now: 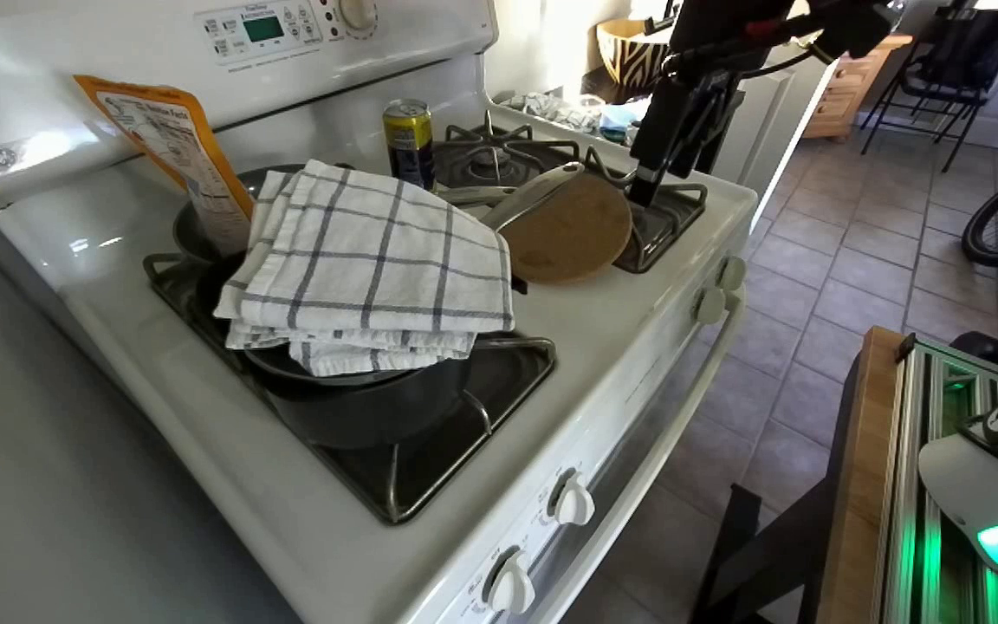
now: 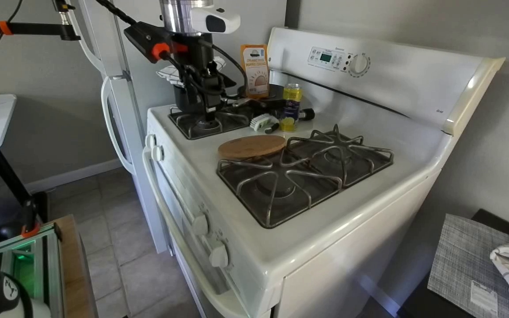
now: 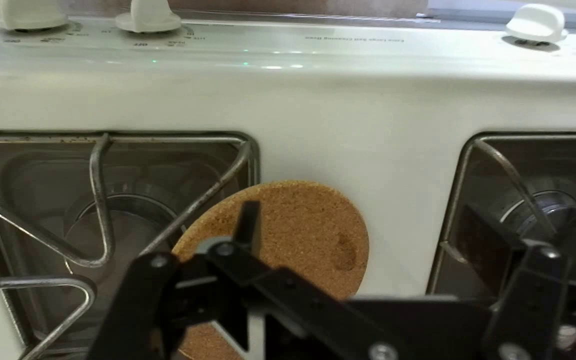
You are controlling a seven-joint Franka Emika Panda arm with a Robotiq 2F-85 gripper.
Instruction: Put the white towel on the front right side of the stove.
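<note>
At this stove (image 1: 603, 321) nothing's done yet, I'd say: lifting and front-right placing both remain. On its left a pot (image 1: 369, 409) bears the folded white towel (image 1: 378, 251); above the stove's middle, the gripper (image 3: 368, 235) hangs spread and empty.

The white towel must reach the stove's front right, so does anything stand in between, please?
Yes, a cork disc lies between the towel and the front right grate, overlapping the latter. A metal handle sticks out on that side, and the open claw hangs above.
</note>
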